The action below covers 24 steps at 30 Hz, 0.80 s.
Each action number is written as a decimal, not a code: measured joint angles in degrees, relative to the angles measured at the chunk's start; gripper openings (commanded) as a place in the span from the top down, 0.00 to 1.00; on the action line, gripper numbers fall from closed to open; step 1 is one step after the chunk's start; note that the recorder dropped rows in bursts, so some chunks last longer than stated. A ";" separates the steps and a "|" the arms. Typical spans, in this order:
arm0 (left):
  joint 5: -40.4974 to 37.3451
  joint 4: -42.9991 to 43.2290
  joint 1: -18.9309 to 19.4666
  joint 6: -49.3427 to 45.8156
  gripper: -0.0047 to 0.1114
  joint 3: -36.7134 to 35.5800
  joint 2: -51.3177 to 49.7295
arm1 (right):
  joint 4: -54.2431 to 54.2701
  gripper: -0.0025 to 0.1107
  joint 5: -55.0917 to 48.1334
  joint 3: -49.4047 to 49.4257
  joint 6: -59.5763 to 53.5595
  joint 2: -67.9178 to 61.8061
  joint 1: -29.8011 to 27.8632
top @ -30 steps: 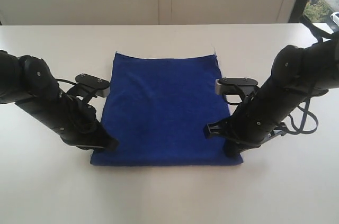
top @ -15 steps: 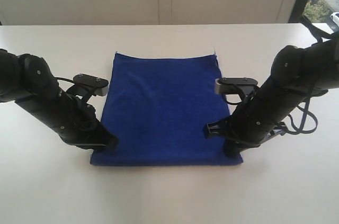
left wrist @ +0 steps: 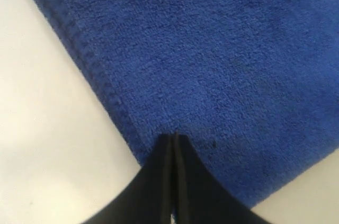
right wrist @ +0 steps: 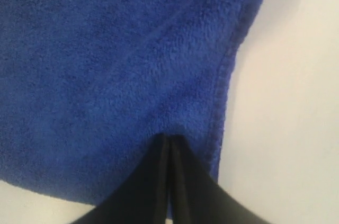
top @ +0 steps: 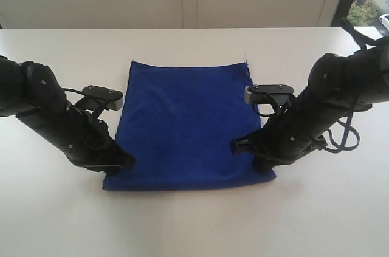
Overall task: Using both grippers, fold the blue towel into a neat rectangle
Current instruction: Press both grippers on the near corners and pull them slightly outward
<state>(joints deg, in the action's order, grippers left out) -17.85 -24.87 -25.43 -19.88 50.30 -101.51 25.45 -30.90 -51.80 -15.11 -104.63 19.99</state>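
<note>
Nudged toward twelve o'clock, the clenched right hand (right wrist: 168, 139) presses the plush blue towel (top: 185, 123) at four o'clock, clenched left hand (left wrist: 174, 137) at eight.

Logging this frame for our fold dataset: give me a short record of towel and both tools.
towel: blue towel spread flat on white table
left tool: shut, pressing on cloth by its near left corner
right tool: shut, pressing on cloth by its near right corner
lift: not yet, near edge lies on the table

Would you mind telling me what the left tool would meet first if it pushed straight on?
The royal-blue plush towel; the left tool, shut, seems to touch it near one edge.
</note>
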 measured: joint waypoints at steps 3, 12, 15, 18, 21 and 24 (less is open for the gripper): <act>0.00 0.00 0.00 0.97 0.96 0.00 0.00 | -0.61 0.98 -0.36 0.00 1.37 0.00 0.00; 0.00 -0.35 0.00 1.81 0.96 0.00 0.00 | -1.83 0.98 -2.83 -0.13 4.55 -0.06 0.00; 0.00 -0.59 0.00 1.81 0.96 0.00 0.00 | -1.96 0.98 -3.37 -0.24 4.66 -0.06 0.00; -0.09 -0.84 0.00 1.99 0.96 0.00 0.00 | -2.06 0.98 -4.60 -0.36 4.66 -0.06 0.00; -0.23 -0.87 0.00 2.68 0.96 0.00 0.00 | -2.18 0.98 -5.57 -0.36 4.66 -0.06 0.00; -0.62 -0.87 0.00 3.06 0.96 0.00 0.00 | -2.18 0.98 -5.57 -0.36 4.66 -0.06 0.00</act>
<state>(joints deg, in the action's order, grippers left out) -18.46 -25.75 -25.43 -16.82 50.30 -101.51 23.27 -36.47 -52.17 -10.45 -104.69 19.99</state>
